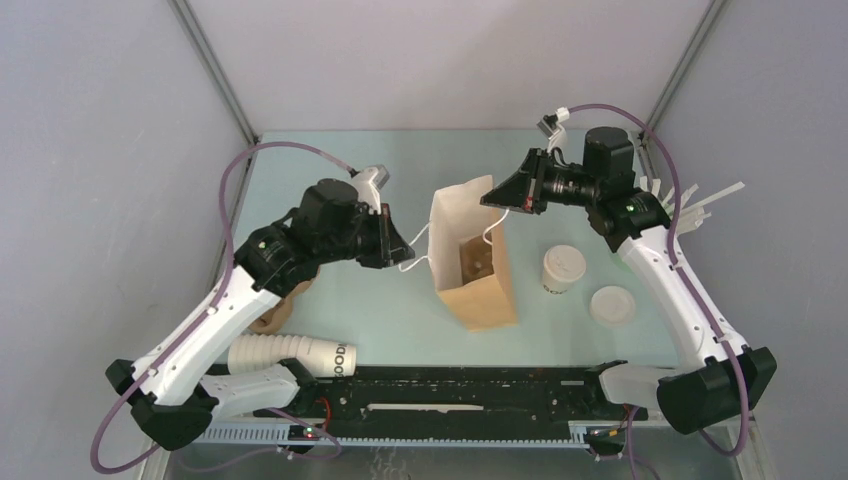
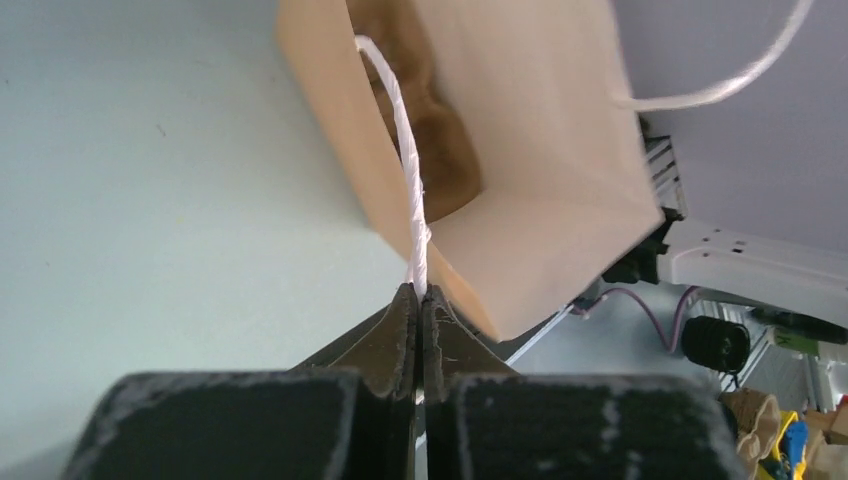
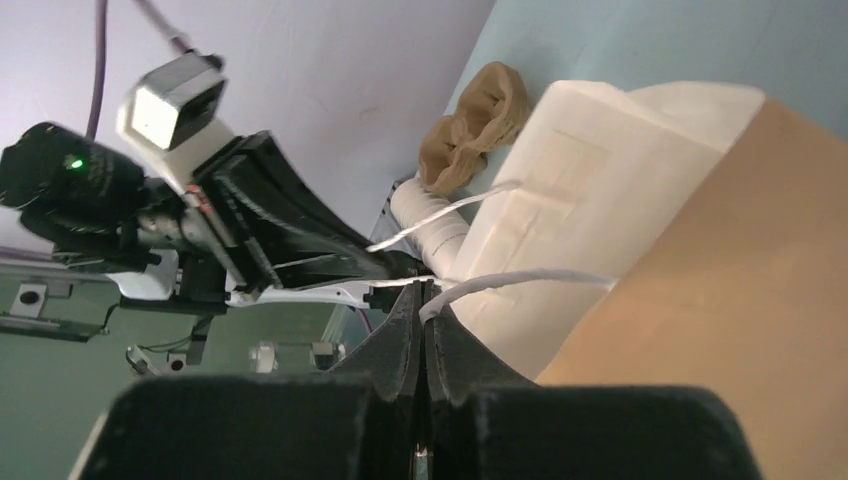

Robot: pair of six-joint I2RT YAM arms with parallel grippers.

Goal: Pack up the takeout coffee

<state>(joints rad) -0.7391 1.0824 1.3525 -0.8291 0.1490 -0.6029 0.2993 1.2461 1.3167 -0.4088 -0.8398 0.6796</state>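
The takeout coffee [image 1: 563, 270], a small cream cup with a white lid, stands upright on the table to the right of the open brown paper bag [image 1: 485, 295]. A brown cup carrier [image 1: 477, 260] sits inside the bag. My left gripper [image 1: 389, 241] is shut on the bag's left white cord handle [image 2: 409, 170], its tips [image 2: 418, 291] pinching the cord. My right gripper [image 1: 488, 200] is shut on the other cord handle [image 3: 520, 279], pinched at its tips [image 3: 425, 296]. Both hold the bag mouth open.
A loose white lid [image 1: 612, 305] lies near right of the cup. A stack of cream cups [image 1: 290, 355] lies on its side at the near left, beside a brown carrier [image 1: 275, 312] under the left arm. Stirrers [image 1: 690, 205] stand at the back right.
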